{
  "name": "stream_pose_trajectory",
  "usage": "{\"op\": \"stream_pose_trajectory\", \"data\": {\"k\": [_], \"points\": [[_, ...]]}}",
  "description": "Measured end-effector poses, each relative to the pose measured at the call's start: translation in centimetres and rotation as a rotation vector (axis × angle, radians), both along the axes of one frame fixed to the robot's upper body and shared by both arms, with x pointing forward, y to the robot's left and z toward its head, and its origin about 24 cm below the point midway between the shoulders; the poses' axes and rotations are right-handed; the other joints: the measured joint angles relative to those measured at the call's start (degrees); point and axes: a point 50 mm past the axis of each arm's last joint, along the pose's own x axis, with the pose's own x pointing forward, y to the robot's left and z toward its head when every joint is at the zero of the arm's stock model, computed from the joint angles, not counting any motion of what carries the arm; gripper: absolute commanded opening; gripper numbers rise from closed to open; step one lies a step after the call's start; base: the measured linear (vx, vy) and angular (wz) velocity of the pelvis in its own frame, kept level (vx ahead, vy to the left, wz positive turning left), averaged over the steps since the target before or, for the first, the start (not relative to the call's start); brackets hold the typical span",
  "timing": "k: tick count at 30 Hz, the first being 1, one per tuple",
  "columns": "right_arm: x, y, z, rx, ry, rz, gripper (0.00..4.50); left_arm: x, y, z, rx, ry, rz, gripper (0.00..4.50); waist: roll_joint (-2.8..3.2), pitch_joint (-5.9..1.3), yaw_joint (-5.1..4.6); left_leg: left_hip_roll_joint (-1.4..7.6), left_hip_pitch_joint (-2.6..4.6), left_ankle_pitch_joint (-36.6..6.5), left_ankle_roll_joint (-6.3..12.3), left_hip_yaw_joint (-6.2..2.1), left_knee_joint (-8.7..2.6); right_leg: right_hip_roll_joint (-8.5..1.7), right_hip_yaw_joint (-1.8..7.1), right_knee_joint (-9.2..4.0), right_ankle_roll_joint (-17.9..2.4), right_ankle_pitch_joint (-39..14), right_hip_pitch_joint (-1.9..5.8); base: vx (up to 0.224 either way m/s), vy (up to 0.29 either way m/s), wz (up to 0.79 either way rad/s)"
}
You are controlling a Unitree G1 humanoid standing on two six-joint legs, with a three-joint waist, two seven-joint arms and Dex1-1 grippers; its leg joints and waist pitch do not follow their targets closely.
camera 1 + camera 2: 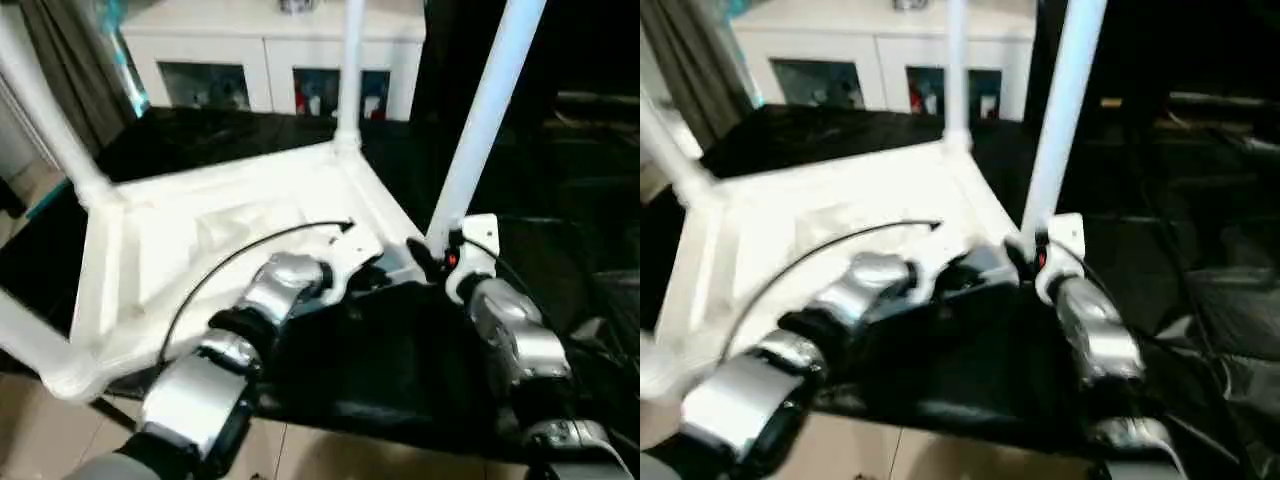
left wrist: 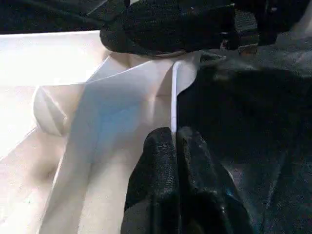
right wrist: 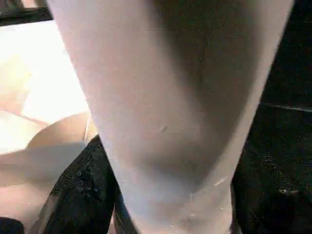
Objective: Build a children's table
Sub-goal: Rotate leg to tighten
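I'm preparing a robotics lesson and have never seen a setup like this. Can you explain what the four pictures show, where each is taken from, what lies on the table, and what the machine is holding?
This is a humanoid robot with two silver arms, each ending in a two-fingered black hand. The two wide pictures come from a pair of cameras on its head, looking down over its forearms. The two close-ups come from cameras on its wrists.

On the black-sheeted table lies a children's table, white plastic, turned upside down so its legs point up. A white cabinet stands behind.

The left hand is shut on the thin edge of the tabletop's near corner. The right hand sits at the base of the nearest leg, whose white tube shows large in the right wrist view; its fingers appear to be around the leg, though whether they grip it is unclear.
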Motion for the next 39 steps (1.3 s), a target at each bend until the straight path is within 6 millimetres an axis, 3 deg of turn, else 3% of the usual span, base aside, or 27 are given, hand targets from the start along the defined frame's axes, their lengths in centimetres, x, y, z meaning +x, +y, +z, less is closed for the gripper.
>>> {"op": "stream_pose_trajectory", "data": {"k": [4,6,15,20,23,29,34,39], "points": [[-0.1,0.1,0.1,-0.014,-0.019,0.041,3.46,0.0,0.1,0.0,-0.002,0.003,-0.009,0.0,0.01,0.01,-0.02,0.0,-0.03,0.0,0.01,0.0,0.01,0.0,0.0,0.0,0.0,0.0,0.0,0.0,0.0,0.0],[-0.2,0.0,0.1,-0.011,-0.022,0.081,3.78,0.0,0.3,0.0,-0.006,0.013,-0.021,0.0,0.03,0.01,-0.02,0.0,-0.04,0.0,0.02,0.0,0.0,0.0,0.0,0.0,0.0,0.0,-0.03,0.0,0.0,0.0],[-3.9,-2.6,0.7,-0.062,0.018,0.557,3.78,-0.6,4.2,0.0,-0.011,0.077,-0.236,0.0,0.2,0.1,0.65,0.05,-0.12,0.01,0.04,0.0,0.01,0.04,-0.02,0.06,0.06,-0.04,-0.11,0.0,0.0,0.0],[-5.0,-2.1,1.2,-0.047,0.044,0.759,3.78,-1.4,5.9,0.1,0.005,0.137,-0.396,0.0,0.2,0.11,1.47,0.05,-0.14,0.0,0.04,0.0,0.03,0.03,-0.02,0.04,0.05,-0.04,-0.11,0.0,0.0,0.0],[-5.1,-2.3,1.5,-0.051,0.045,0.792,3.63,-1.6,6.0,0.1,0.008,0.143,-0.432,0.0,0.18,0.12,2.17,0.05,-0.16,-0.01,0.06,0.01,0.03,0.02,-0.02,0.03,0.05,-0.04,-0.12,0.0,0.0,0.0],[-5.3,-2.1,1.3,-0.022,0.071,0.819,3.06,-1.6,6.1,0.2,0.005,0.142,-0.436,0.0,0.19,0.12,2.16,0.06,-0.19,-0.01,0.05,0.01,0.02,0.03,-0.02,0.06,0.06,-0.04,-0.18,0.0,0.0,0.0],[-5.6,-2.0,1.1,-0.013,0.079,0.826,2.84,-1.7,6.2,0.2,0.004,0.151,-0.446,0.0,0.18,0.13,2.21,0.06,-0.2,-0.01,0.05,0.01,0.03,0.03,-0.02,0.05,0.06,-0.04,-0.18,0.0,0.0,0.0],[-4.7,-1.4,0.5,-0.014,0.053,0.664,2.72,-1.3,5.7,-0.1,0.003,0.11,-0.353,0.0,0.17,0.13,1.93,0.06,-0.12,0.0,0.03,0.01,0.05,0.03,-0.02,0.08,0.03,-0.02,-0.15,0.0,0.0,0.0]]}}
